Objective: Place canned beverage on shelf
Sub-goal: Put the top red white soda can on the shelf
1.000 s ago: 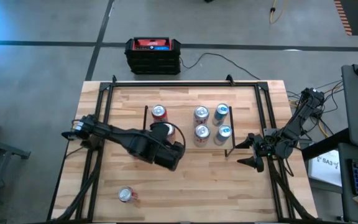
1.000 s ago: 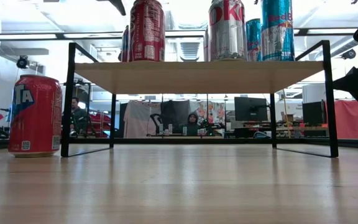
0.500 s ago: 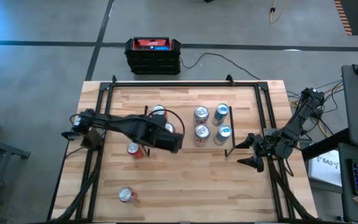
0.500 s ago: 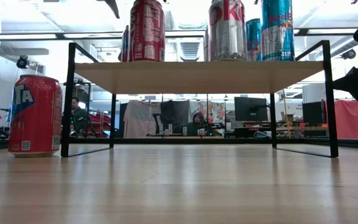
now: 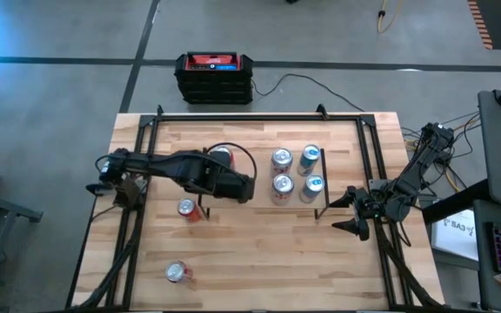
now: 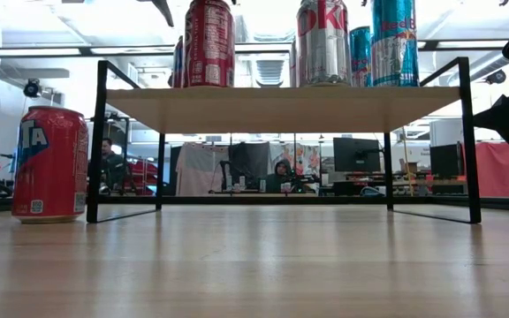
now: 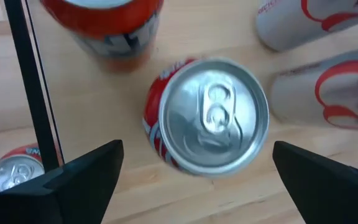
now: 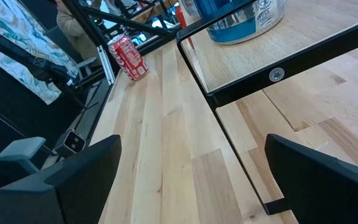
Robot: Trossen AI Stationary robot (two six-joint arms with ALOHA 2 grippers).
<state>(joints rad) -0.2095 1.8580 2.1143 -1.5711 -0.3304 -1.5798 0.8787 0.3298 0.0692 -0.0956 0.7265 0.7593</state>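
Observation:
The shelf stands mid-table on thin black legs and also shows in the low view. My left gripper is open above the shelf's left part. Its fingers stand on either side of an upright red can on the board, apart from it; this can also shows in the low view. Another red can stands behind it. Two silver cans and two blue cans stand on the shelf's right part. My right gripper waits open, right of the shelf.
A red can stands on the table by the shelf's left legs and shows in the low view. Another red can stands near the front left. A black-and-red box sits on the floor beyond the table.
My left arm has swung toward the table's far edge over the shelf, staying open, and has uncovered the red can on the table beside the shelf's left legs. The cans on the shelf have kept still.

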